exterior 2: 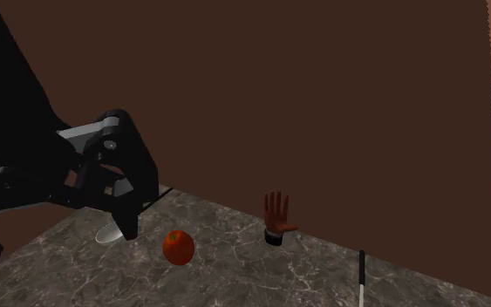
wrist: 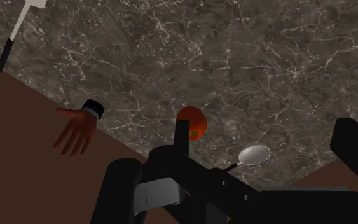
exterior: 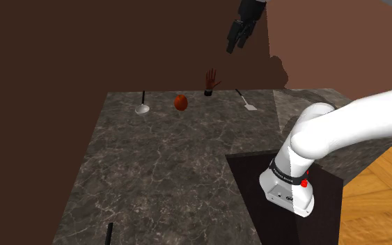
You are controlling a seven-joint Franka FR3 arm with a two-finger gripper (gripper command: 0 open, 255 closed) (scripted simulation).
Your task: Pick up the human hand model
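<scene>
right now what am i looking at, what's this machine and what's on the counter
It is a white robot arm on a dark box stand. One picture looks over its shoulder, one is taken from closer to the counter, and one comes from a camera on its hand. On the dark marbled counter, near the brown wall, are a small reddish hand model, a round orange-red thing, a spoon and a spatula. Its black jaws hang open above them, holding nothing.
</scene>
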